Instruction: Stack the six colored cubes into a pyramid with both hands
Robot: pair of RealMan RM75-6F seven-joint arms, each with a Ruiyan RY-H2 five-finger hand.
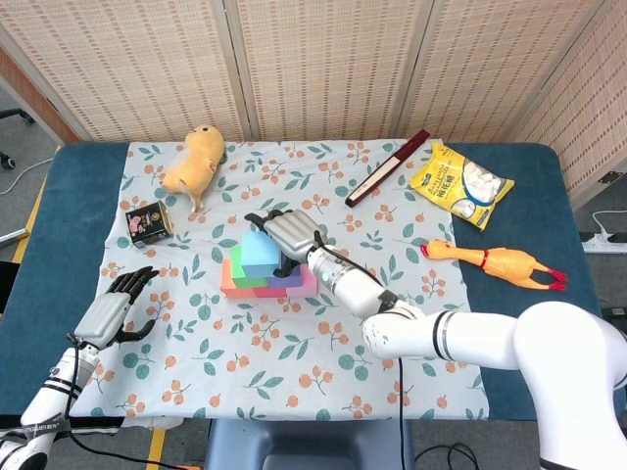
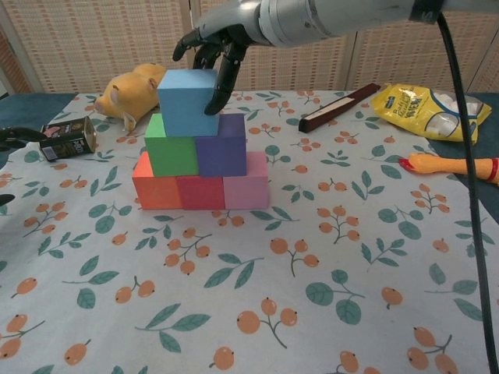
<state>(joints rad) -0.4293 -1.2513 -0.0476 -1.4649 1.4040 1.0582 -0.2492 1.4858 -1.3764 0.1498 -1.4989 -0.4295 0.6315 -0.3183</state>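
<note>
Six cubes stand as a pyramid on the floral cloth. An orange cube (image 2: 154,191), a red cube (image 2: 199,192) and a pink cube (image 2: 246,183) form the bottom row. A green cube (image 2: 171,154) and a purple cube (image 2: 221,148) sit on them. The blue cube (image 2: 187,101) (image 1: 259,250) tops the stack, shifted a little left. My right hand (image 2: 222,35) (image 1: 294,235) reaches over it from behind and is letting go of it, with fingers (image 2: 221,78) down its right side and the thumb behind it. My left hand (image 1: 110,311) rests open at the cloth's near left edge.
A yellow plush toy (image 1: 194,159) and a small can (image 1: 149,222) lie left of the stack. A dark stick (image 1: 387,167), a yellow snack bag (image 1: 460,184) and a rubber chicken (image 1: 495,261) lie to the right.
</note>
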